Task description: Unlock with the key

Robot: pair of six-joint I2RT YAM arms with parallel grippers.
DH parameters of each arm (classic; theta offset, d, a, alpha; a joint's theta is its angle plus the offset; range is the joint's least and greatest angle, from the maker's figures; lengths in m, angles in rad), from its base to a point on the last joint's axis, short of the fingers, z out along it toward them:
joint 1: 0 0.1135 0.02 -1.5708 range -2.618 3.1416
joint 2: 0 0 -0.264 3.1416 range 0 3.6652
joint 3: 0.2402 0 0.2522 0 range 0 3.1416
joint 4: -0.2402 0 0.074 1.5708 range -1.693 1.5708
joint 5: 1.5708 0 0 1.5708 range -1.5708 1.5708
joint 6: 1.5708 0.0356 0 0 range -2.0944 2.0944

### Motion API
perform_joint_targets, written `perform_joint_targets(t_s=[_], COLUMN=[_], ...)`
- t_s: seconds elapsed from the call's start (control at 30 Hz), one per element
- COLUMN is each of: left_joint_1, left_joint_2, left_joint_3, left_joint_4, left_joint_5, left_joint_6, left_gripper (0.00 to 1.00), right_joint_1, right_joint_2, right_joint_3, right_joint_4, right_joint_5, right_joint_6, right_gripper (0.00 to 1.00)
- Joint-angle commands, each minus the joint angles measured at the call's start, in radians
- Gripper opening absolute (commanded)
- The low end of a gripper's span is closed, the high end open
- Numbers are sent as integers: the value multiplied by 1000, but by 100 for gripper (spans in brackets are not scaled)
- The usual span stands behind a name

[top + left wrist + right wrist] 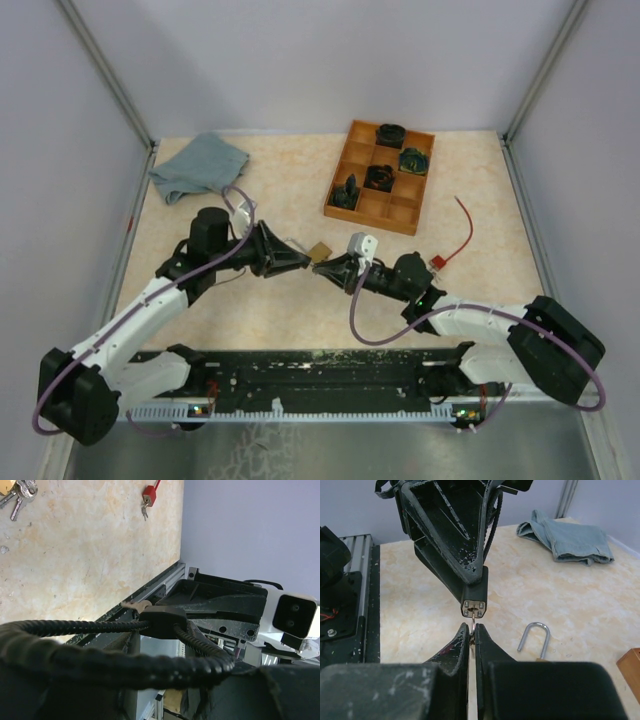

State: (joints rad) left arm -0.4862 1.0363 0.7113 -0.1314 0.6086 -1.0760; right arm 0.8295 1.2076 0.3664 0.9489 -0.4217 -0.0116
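Right wrist view shows the thin, flat metal key [472,626] pinched in mid-air, with the right gripper [471,639] closed on it from six o'clock and the left gripper [473,608] clamped on a black lock at its other end at twelve. The padlock [535,636], a brass body under a smooth steel U-shackle, lies on the mottled beige table [580,605] at three o'clock. Its shackle is open, but inserting and turning the key in the black lock both appear still to do.
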Motion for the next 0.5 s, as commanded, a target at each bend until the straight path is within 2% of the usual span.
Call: perform_joint_targets(t_s=[0.0, 0.13, 0.27, 0.47], left_joint_1=[4, -2, -29, -49], left_joint_2=[-24, -10, -23, -25], left_joint_3=[-14, -20, -5, 13], left_joint_4=[50, 35, -39, -70], left_joint_5=[32, 41, -18, -23], left_joint_6=[-3, 2, 44, 82], left_gripper=[0, 0, 0, 0], right_joint_1=[14, 45, 90, 80], right_joint_2=[0, -10, -10, 15], right_joint_3=[11, 74, 148, 172], right_joint_4=[93, 47, -73, 103], right_joint_5=[-3, -4, 83, 52], right_joint_6=[48, 48, -67, 20], right_gripper=[0, 0, 0, 0])
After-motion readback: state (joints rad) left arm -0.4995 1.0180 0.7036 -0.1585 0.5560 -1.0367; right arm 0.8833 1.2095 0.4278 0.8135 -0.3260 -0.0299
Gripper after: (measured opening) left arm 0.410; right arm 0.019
